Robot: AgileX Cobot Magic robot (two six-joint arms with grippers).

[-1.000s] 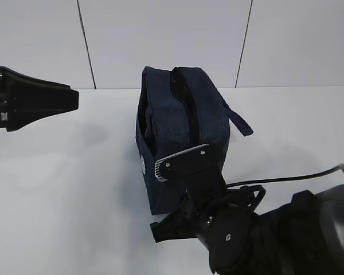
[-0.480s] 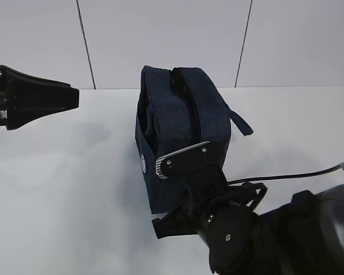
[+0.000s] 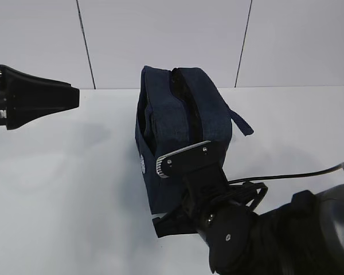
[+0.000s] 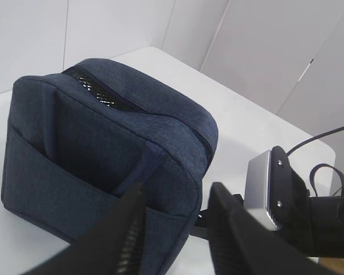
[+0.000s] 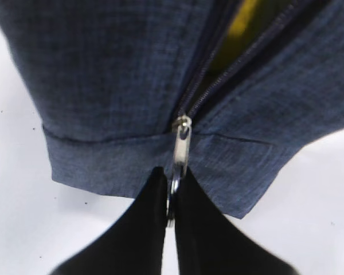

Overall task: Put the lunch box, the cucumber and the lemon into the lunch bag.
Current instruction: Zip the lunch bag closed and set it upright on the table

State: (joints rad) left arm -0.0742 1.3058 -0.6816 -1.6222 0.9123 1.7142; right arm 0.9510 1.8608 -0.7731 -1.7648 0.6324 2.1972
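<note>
The right gripper (image 5: pixel 171 197) is pinched tight on the silver ring pull (image 5: pixel 172 192) of the zipper, its two black fingers (image 5: pixel 152 200) pressed together with the ring caught between their tips. Directly beyond the tips, the metal slider (image 5: pixel 182 144) hangs at the lower end of the zipper track (image 5: pixel 209 80), right at the seam above the lower end panel of the lunch bag (image 5: pixel 114 69). Past the slider the two rows of teeth part, and through that gap a patch of bright yellow (image 5: pixel 241 23) shows inside the bag; whether it is the lemon cannot be told for certain from so small a strip. The lunch box and the cucumber are not visible in any view.

In the exterior view the right gripper (image 3: pixel 183 159) sits against the near end of the lunch bag (image 3: pixel 178 114), which stands upright on the white table (image 3: pixel 63 183). Above and beyond the gripper, the zipper opening (image 3: pixel 180 91) runs along the top of the bag, and a loop handle (image 3: pixel 241 123) hangs off the bag's right side. A black cable (image 3: pixel 298 176) trails to the right behind the arm.

The left gripper (image 4: pixel 175 229) has its jaws spread apart and grasps nothing. The lunch bag (image 4: pixel 92 149) lies just ahead of its fingers (image 4: pixel 132 229), apart from them, with the partly open top seam (image 4: pixel 94 89) farther away. To its right is the right arm's wrist housing (image 4: pixel 275 189). In the exterior view the left gripper (image 3: pixel 74 97) hovers well to the left of the bag.
</note>
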